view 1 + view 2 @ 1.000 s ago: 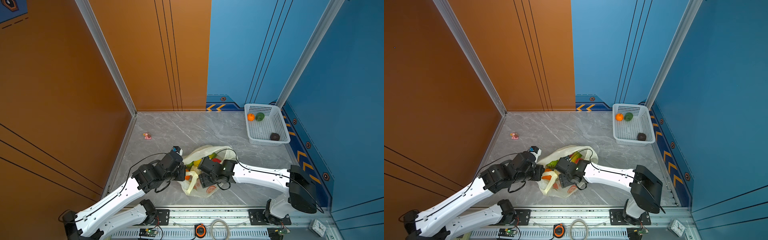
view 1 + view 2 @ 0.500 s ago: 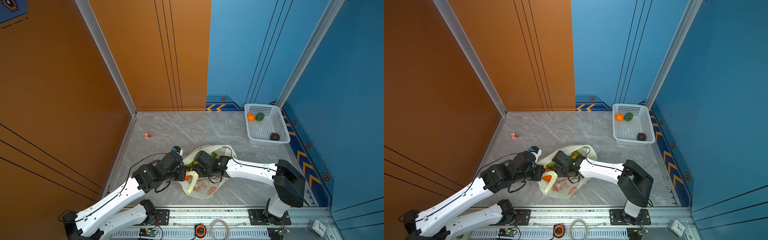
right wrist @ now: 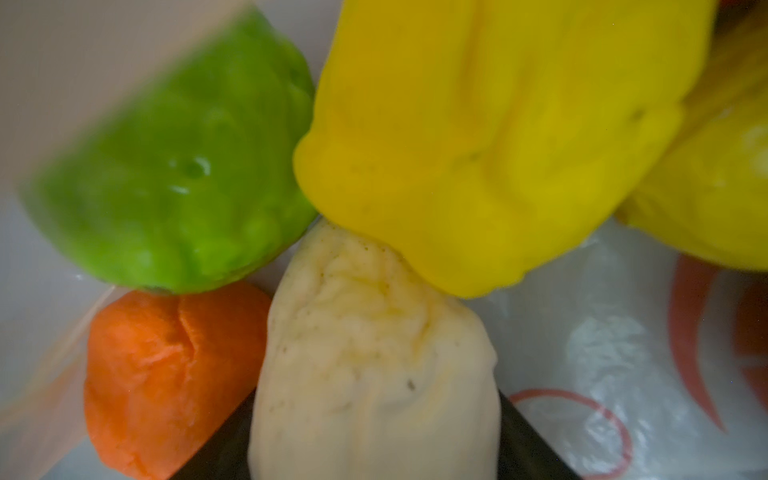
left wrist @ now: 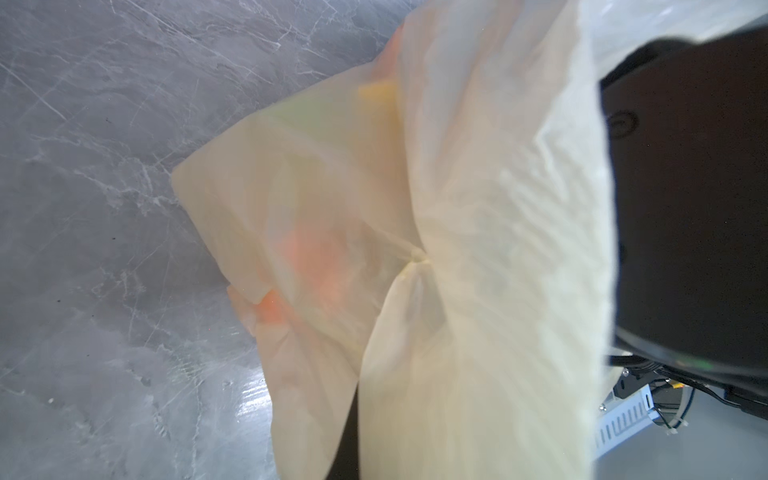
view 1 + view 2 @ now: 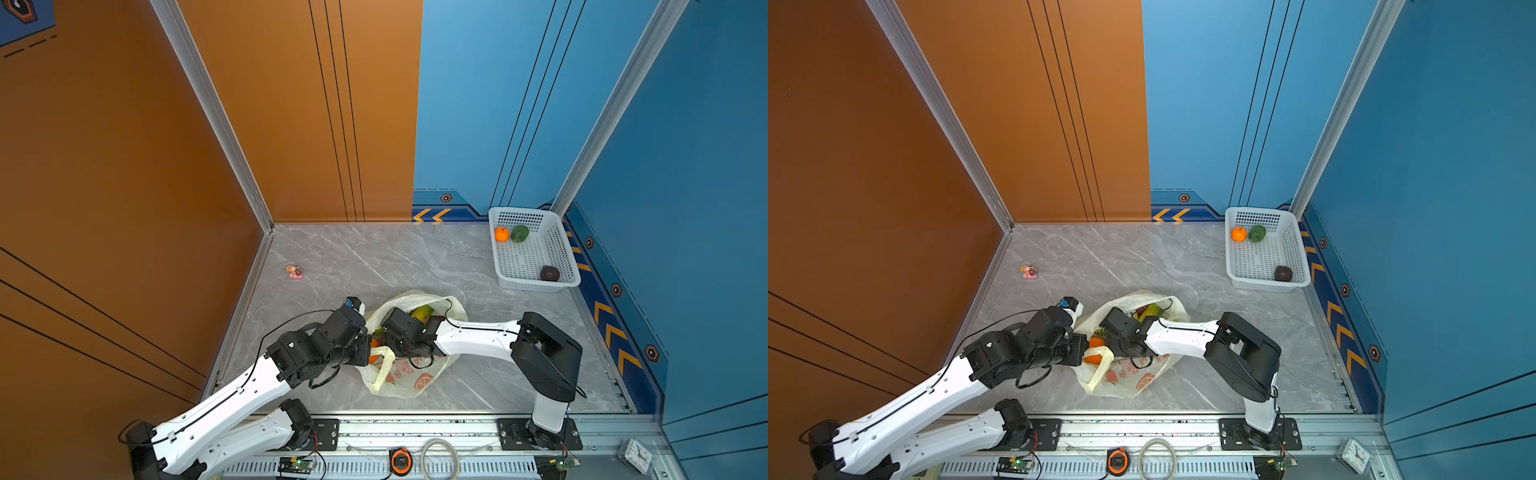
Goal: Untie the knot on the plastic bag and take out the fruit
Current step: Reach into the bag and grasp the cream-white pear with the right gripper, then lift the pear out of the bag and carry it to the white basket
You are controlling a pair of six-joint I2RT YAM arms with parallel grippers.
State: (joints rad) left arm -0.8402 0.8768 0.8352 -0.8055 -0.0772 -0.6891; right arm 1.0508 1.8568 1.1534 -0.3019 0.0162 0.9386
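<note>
Where both top views show it, the plastic bag [image 5: 409,380] [image 5: 1125,382] lies on the grey table [image 5: 374,257], mouth open, with fruit [image 5: 422,311] inside. The left gripper [image 5: 366,347] has its jaws closed at the bag's rim.

Left wrist view: bag plastic fills the frame and the fingers are hidden.

Right wrist view: the right gripper [image 3: 376,399] is closing its jaws around the cream fruit [image 3: 374,345], one finger on each side.

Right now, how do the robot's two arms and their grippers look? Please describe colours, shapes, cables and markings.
The left arm and the right arm have smooth white link shells with black joint housings; the right elbow housing is large and boxy. Thin black cables loop along both. The left gripper and right gripper are black. A small blue-and-white part sits at the left wrist.
</note>
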